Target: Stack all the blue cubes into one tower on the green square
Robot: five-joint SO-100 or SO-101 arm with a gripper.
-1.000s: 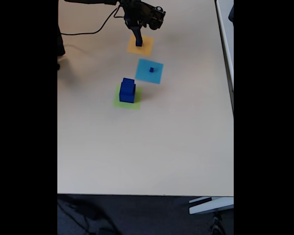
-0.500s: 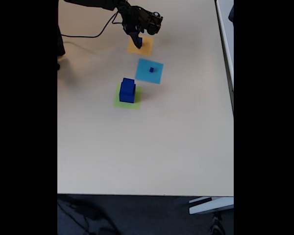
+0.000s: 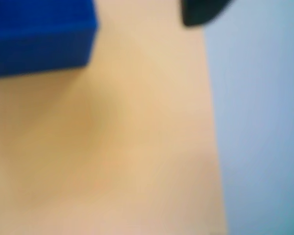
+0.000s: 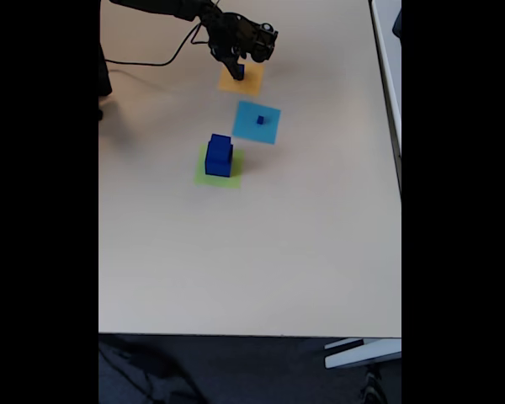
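Two-cube tower (image 4: 219, 156) on green square (image 4: 204, 178) (pincer (image 4: 238, 76) apart)

Two stacked cubes (image 4: 218, 156) sit on one patch (image 4: 204, 178) (smallest cube (image 4: 260, 120) on another).

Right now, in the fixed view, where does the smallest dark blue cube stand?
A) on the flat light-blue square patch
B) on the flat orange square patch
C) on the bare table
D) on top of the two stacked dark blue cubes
A: the smallest dark blue cube sits alone on the flat light-blue square patch, apart from the two-cube stack on the light-green square patch.
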